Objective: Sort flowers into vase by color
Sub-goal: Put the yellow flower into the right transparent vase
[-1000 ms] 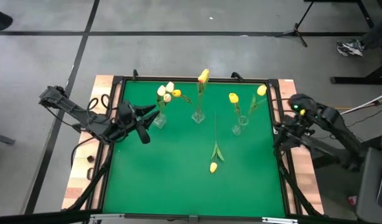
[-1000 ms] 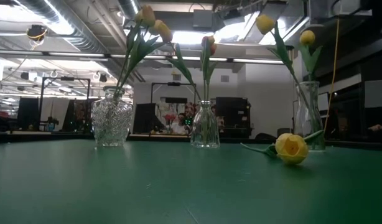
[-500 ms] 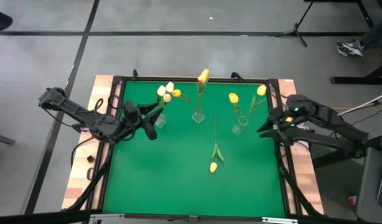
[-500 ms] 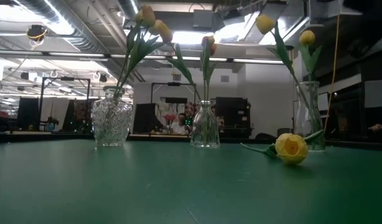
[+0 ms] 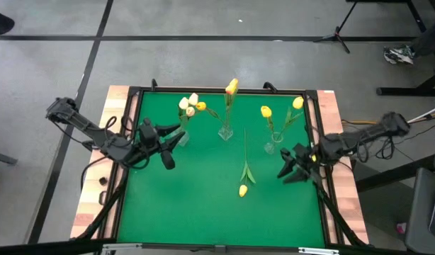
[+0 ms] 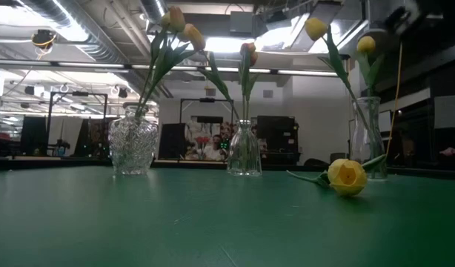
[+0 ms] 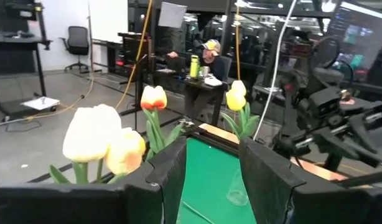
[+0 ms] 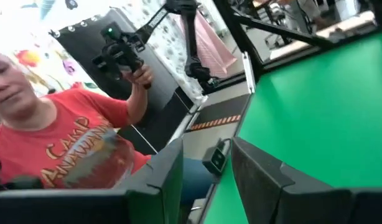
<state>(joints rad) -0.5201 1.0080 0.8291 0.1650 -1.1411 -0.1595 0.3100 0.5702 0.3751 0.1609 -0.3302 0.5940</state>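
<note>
Right gripper point(image 5: 287, 172) moved in over mat toward loose yellow tulip point(image 5: 243, 190), fingers parted, empty; left gripper point(image 5: 163, 142) parted.

overhead, table-level, two wrist cameras

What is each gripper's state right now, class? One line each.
Left gripper: open, empty, beside the left vase.
Right gripper: open, empty, over the mat's right side near the lying yellow flower.

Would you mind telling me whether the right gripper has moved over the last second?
Yes. In the high view the right gripper has swung in from the table's right edge onto the green mat, below the right-hand vase.
</note>
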